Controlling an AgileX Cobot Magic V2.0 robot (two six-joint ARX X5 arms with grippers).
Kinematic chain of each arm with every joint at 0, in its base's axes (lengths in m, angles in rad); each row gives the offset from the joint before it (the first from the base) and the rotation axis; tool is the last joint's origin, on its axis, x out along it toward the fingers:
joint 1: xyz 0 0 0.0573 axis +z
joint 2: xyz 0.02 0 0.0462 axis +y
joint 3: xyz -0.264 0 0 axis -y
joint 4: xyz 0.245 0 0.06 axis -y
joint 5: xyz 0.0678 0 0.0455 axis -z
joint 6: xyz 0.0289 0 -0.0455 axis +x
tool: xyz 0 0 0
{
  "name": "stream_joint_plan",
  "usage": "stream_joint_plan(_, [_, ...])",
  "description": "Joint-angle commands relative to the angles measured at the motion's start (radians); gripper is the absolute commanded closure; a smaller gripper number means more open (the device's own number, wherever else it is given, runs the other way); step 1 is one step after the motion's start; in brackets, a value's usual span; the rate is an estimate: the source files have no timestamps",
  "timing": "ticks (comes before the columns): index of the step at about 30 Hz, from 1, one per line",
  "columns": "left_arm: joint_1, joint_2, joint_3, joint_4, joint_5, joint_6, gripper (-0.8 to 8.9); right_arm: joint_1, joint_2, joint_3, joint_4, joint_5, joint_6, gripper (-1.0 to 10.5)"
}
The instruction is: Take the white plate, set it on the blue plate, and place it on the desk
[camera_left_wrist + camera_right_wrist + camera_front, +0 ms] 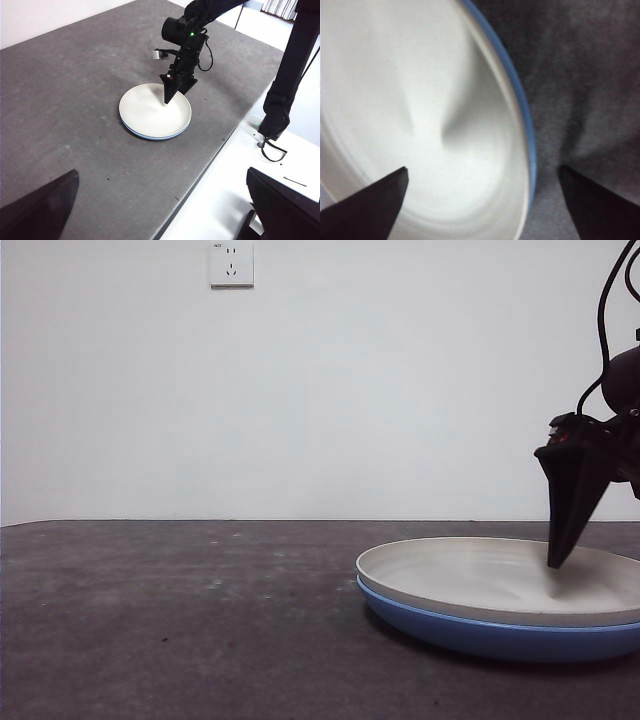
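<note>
The white plate (470, 575) is seen nested on the blue plate (480, 632), its rim straddled by the open right hand (482, 177). If the blue rim is pinched too, both plates could be lifted together. Bare desk (75, 90) is left all around; the left hand (160, 200) waits open.

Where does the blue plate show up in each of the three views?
Front view: blue plate at lower right, under the white plate.
Left wrist view: only a thin blue rim mid-picture.
Right wrist view: a blue arc beside the desk.
Shared landmark: the white plate stacked on it.
</note>
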Motion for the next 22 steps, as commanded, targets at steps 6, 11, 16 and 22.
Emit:
stream_joint_plan(6, [-0.008, 0.003, 0.013, 0.005, -0.005, 0.016, 1.55, 0.004, 0.041, 0.001, 0.021, -0.003, -0.015, 8.4])
stream_joint_plan(11, [-0.008, 0.004, 0.013, 0.006, -0.005, 0.016, 1.55, 0.004, 0.041, 0.001, 0.027, 0.012, -0.016, 9.4])
stream_joint_plan(16, [-0.008, 0.004, 0.013, 0.006, -0.005, 0.016, 1.55, -0.003, 0.039, 0.005, 0.022, 0.032, -0.014, 9.4])
stream_joint_plan(22, [-0.008, 0.004, 0.013, 0.006, -0.005, 0.016, 1.55, -0.003, 0.038, 0.048, -0.03, 0.031, -0.015, 9.4])
